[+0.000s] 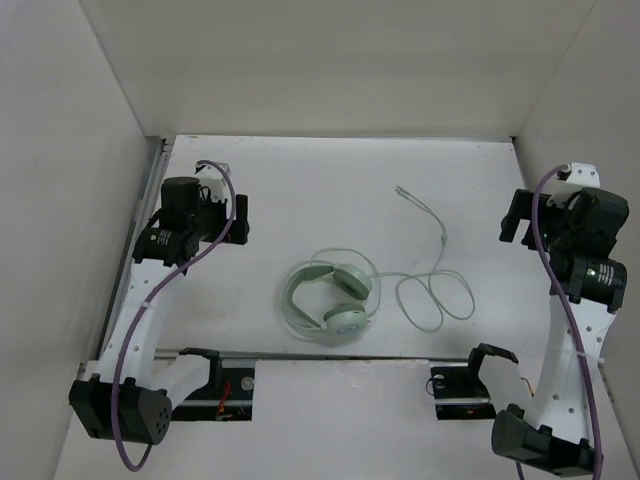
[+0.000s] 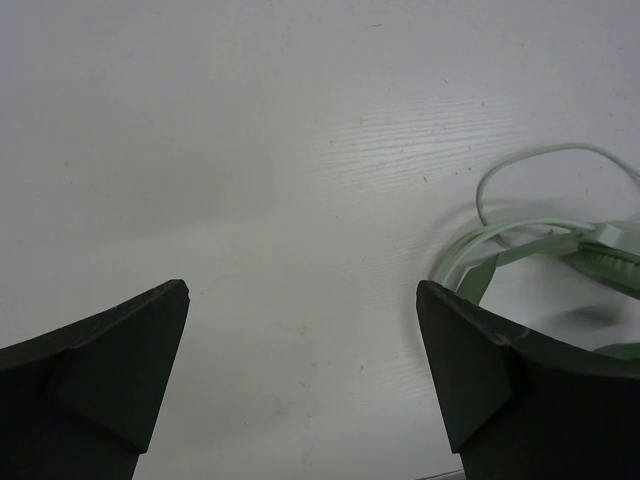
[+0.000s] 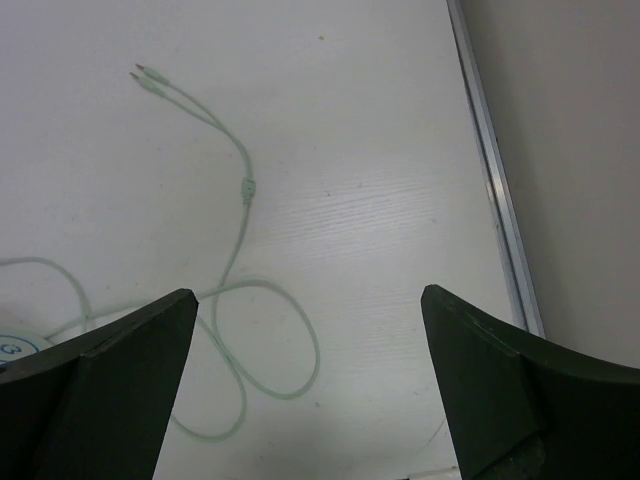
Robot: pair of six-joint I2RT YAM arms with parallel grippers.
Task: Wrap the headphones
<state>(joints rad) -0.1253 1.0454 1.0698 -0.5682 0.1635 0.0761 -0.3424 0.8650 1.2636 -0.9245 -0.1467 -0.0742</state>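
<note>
The pale mint-green headphones (image 1: 330, 300) lie flat in the middle of the white table, ear cups to the right, headband curving left. Their thin cable (image 1: 432, 295) loops to the right and runs up to two plug ends (image 1: 400, 190). My left gripper (image 1: 238, 218) is open and empty, up and left of the headphones; in the left wrist view the headband (image 2: 500, 250) shows at the right. My right gripper (image 1: 515, 215) is open and empty at the far right; in the right wrist view the cable loops (image 3: 260, 340) lie below its left finger.
White walls enclose the table on three sides. A metal rail (image 3: 495, 180) runs along the right edge and another rail (image 1: 150, 190) along the left. Purple robot cables (image 1: 200, 250) hang along both arms. Two black mounts (image 1: 470, 375) sit at the near edge.
</note>
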